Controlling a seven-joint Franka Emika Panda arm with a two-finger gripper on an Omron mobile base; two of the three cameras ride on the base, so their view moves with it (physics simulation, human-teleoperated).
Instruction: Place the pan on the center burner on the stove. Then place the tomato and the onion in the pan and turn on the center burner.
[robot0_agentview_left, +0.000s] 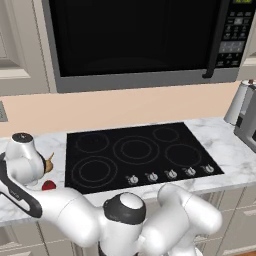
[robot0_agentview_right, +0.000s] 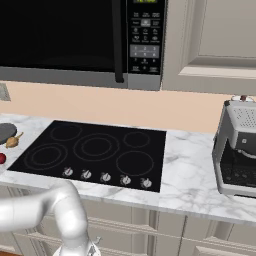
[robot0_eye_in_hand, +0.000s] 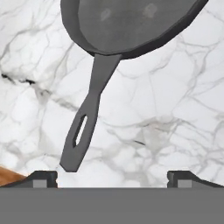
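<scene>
The dark grey pan (robot0_eye_in_hand: 127, 26) lies on the marble counter left of the stove (robot0_agentview_left: 100, 145), its long handle (robot0_eye_in_hand: 87, 118) pointing toward my gripper (robot0_eye_in_hand: 113, 179). The gripper hovers above the handle's end, open, with nothing between its fingers. In the right base view the pan's rim (robot0_agentview_right: 5, 131) peeks in at the left edge. The golden-brown onion (robot0_agentview_left: 49, 164) (robot0_agentview_right: 12, 141) and the red tomato (robot0_agentview_left: 48, 185) (robot0_agentview_right: 1, 158) rest on the counter beside the cooktop's left side. The center burner (robot0_agentview_left: 136, 150) (robot0_agentview_right: 96, 146) is bare. My hand partly hides the pan in the left base view.
A row of silver knobs (robot0_agentview_left: 170, 174) lines the stove's front edge. A black microwave (robot0_agentview_left: 140, 40) hangs above. A grey appliance (robot0_agentview_right: 239, 150) stands on the counter to the right. A brown sliver (robot0_eye_in_hand: 8, 176) shows at the hand view's lower left.
</scene>
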